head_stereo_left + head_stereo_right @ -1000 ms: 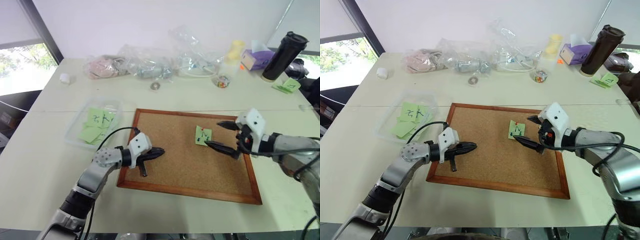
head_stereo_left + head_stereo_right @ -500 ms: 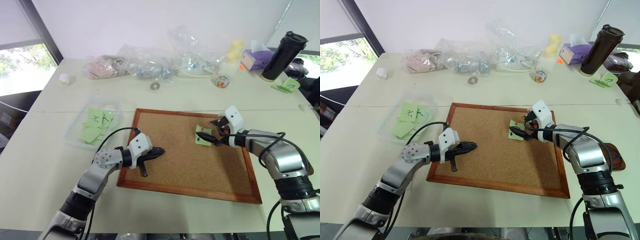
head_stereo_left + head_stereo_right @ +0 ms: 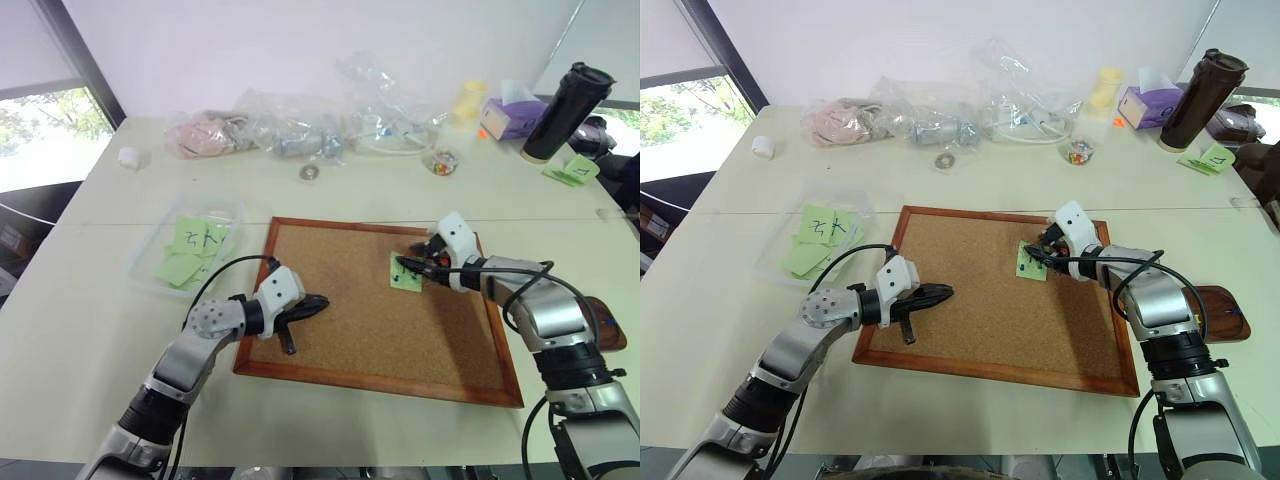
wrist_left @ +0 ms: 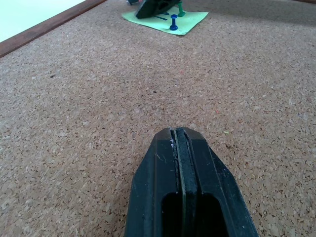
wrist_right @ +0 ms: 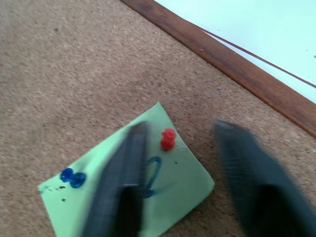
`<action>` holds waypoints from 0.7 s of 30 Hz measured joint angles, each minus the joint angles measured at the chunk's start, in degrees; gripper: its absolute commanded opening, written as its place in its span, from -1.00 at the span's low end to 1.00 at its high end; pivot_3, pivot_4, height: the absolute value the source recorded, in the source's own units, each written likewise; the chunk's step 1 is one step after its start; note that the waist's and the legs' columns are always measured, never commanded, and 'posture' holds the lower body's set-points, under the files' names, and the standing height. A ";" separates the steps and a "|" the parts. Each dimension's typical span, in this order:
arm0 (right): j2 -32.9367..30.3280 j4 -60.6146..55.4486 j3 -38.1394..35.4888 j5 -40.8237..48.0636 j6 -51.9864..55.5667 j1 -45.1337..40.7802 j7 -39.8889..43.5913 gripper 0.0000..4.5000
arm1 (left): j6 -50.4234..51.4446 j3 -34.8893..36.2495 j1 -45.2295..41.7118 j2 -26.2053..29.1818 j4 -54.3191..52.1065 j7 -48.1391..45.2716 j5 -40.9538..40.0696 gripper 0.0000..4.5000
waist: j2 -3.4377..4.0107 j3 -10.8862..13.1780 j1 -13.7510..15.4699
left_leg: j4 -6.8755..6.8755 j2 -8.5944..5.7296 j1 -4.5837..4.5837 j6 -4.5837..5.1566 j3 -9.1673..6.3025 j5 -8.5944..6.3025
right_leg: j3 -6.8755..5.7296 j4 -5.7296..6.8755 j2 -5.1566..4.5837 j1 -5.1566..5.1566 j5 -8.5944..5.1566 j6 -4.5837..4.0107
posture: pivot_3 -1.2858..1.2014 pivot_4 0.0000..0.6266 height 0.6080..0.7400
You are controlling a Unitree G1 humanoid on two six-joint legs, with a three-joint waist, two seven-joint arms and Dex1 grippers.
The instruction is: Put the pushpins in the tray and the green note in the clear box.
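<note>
Right gripper [image 5: 173, 187] fingers spread either side of the red pin [image 5: 168, 139] (a blue pin [image 5: 72, 177] also holds the note [image 3: 405, 272] to the corkboard [image 3: 370, 330], centre-right); left gripper [image 4: 181, 148] fingers pressed together, parked centre-left, empty.

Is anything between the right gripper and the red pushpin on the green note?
Nothing visible. In the right wrist view the red pushpin stands in the green note on the cork board, in the open gap between the right gripper's two fingers, with only bare paper around it.
</note>
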 measured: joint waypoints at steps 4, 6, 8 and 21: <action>-0.15 -0.25 0.38 -0.29 -0.29 0.01 1.09 -0.97 | 0.13 -0.03 0.07 -0.07 -0.09 0.32 -0.01 -1.00 | 0.00 0.00 0.03 | 0.00 0.00 0.00 0.00 0.00 0.00 | 0.00 0.00 0.00 0.01 0.00 0.00 | 0.03 -0.52 1.00; -0.39 -0.76 0.29 -0.28 0.06 0.15 1.27 -0.97 | 0.17 -0.07 0.08 -0.08 -0.22 0.32 -0.02 -1.00 | 0.00 0.00 0.10 | -0.01 0.00 -0.02 0.00 0.00 0.00 | 0.00 0.00 0.00 -0.02 0.00 0.00 | 0.03 -0.52 1.00; -0.47 -1.84 -0.35 -0.14 0.76 0.55 1.23 -0.97 | 0.28 -0.12 0.12 -0.09 -0.49 0.33 -0.02 -1.00 | 0.01 0.01 0.17 | -0.01 0.00 -0.07 -0.01 0.00 0.00 | 0.00 -0.01 0.00 -0.07 0.00 0.00 | 0.03 -0.52 1.00; -7.46 -21.00 -30.40 11.97 17.95 8.32 -3.90 -0.97 | 2.73 -0.42 0.10 -0.20 -1.83 0.51 0.00 -1.00 | 0.02 0.01 0.37 | -0.06 0.00 -0.07 0.01 -0.02 -0.01 | 0.01 -0.07 -0.01 -0.01 0.00 0.00 | 0.03 -0.52 1.00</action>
